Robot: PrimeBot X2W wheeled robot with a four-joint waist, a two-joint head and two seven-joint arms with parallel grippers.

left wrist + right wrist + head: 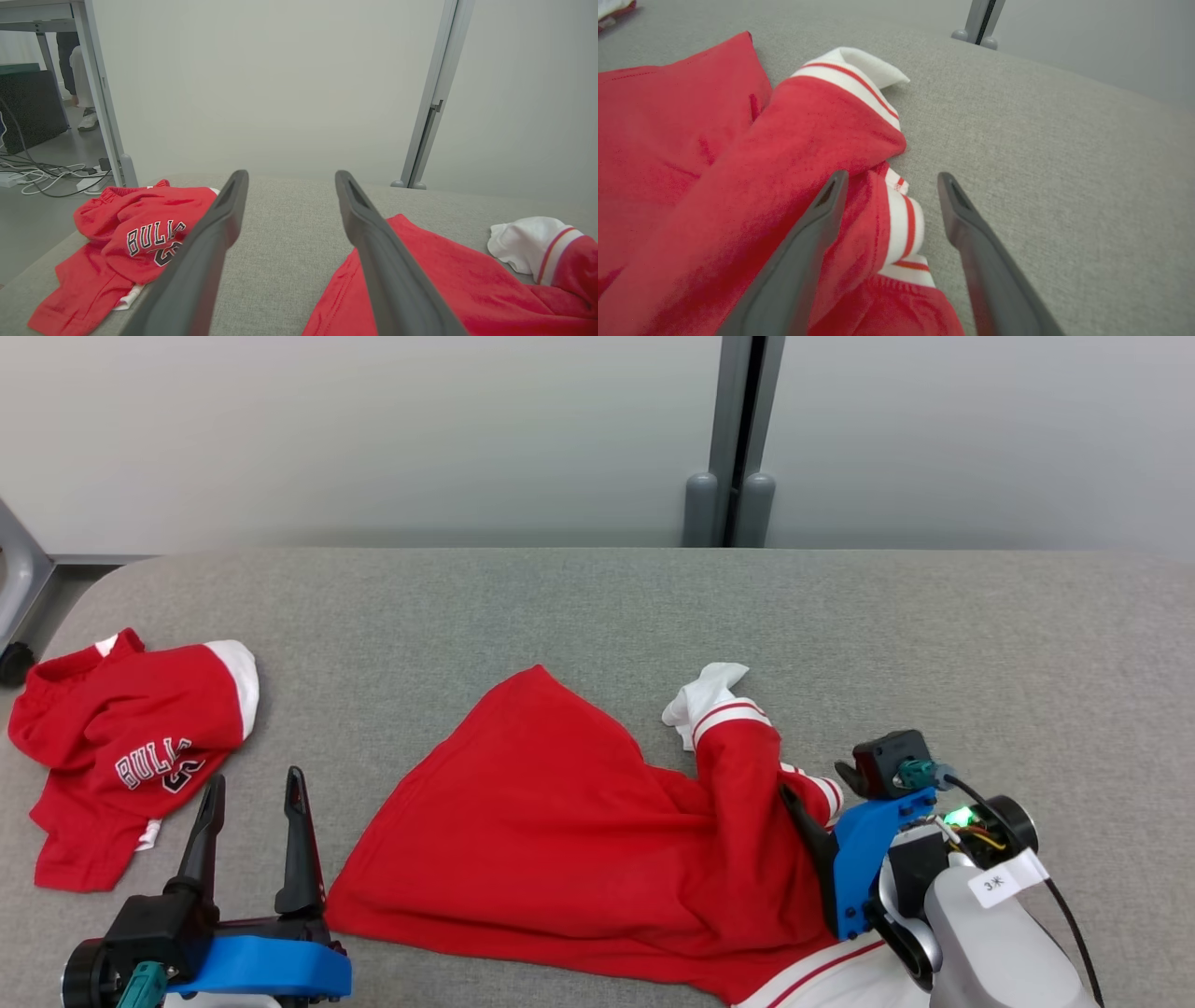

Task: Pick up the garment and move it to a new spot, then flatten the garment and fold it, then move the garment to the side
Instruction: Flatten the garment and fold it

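Observation:
The red garment [560, 831] lies crumpled in the middle of the grey table [597, 607], its white striped hem [724, 709] bunched up at its right end. My right gripper [808, 803] is low over that right end, open, and in the right wrist view its left finger [803, 242] rests over the red cloth [691, 154] while a striped band [901, 219] lies between the jaws of the gripper [892, 179]. My left gripper [255, 782] stands open left of the garment, its fingers straddling bare table [289, 177] beside the cloth's corner [444, 275].
A second red garment with "BULLS" lettering [131, 747] [145, 228] sits heaped at the table's left end. A grey partition post [738, 439] stands behind the table. Cables [42, 172] lie on the floor to the left, where a person's legs [74, 60] show.

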